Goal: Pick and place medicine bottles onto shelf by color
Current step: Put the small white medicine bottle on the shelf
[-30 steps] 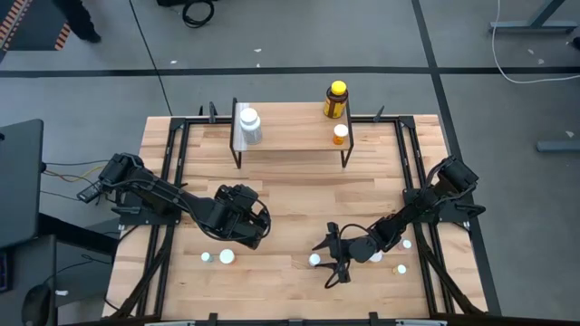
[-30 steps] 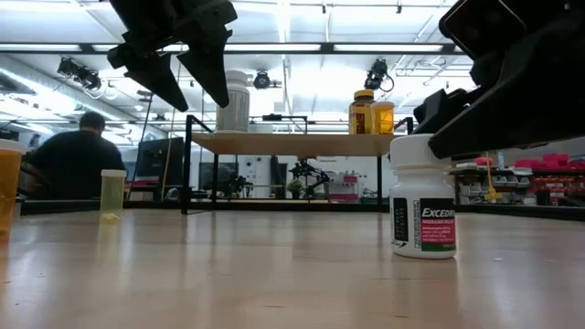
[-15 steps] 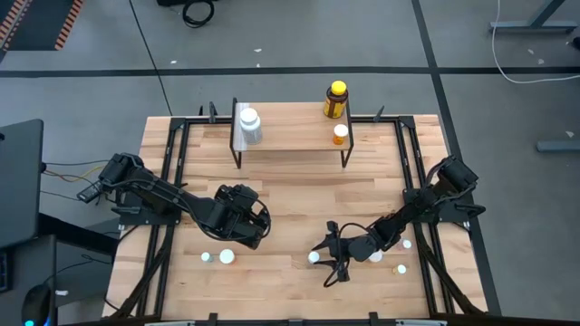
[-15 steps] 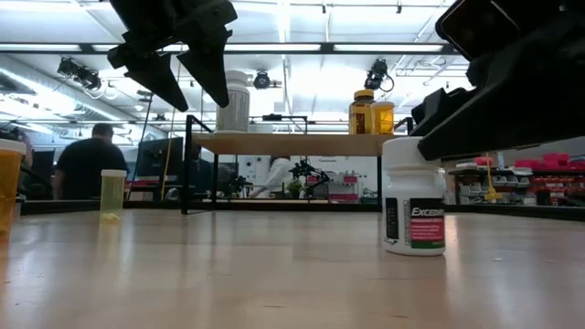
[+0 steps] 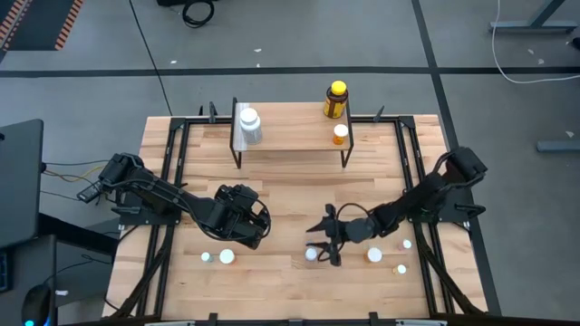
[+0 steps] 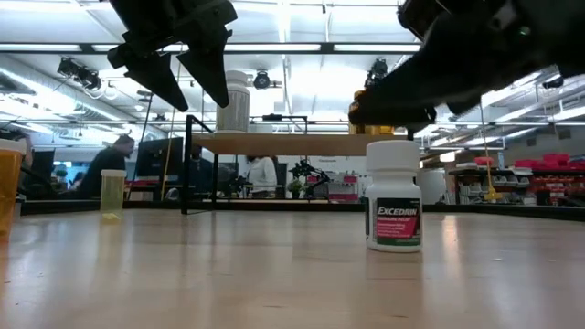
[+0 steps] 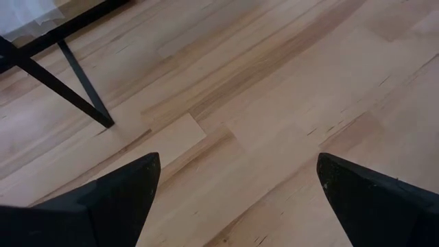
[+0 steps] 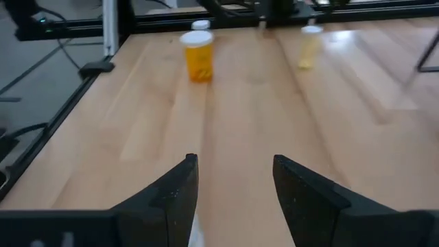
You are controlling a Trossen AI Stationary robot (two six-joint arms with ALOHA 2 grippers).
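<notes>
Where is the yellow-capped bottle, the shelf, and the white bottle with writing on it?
yellow-capped bottle (image 5: 336, 100), high view, on its amber body.
shelf (image 5: 290, 131), high view, bare plank middle.
white bottle (image 6: 394, 196), low view, on its label.

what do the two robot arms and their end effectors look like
Both are dark, near-black jointed arms with black cables looped along the links. The left end effector and right end effector each carry two matte black, wedge-shaped tapering fingers. No markings are visible.
</notes>
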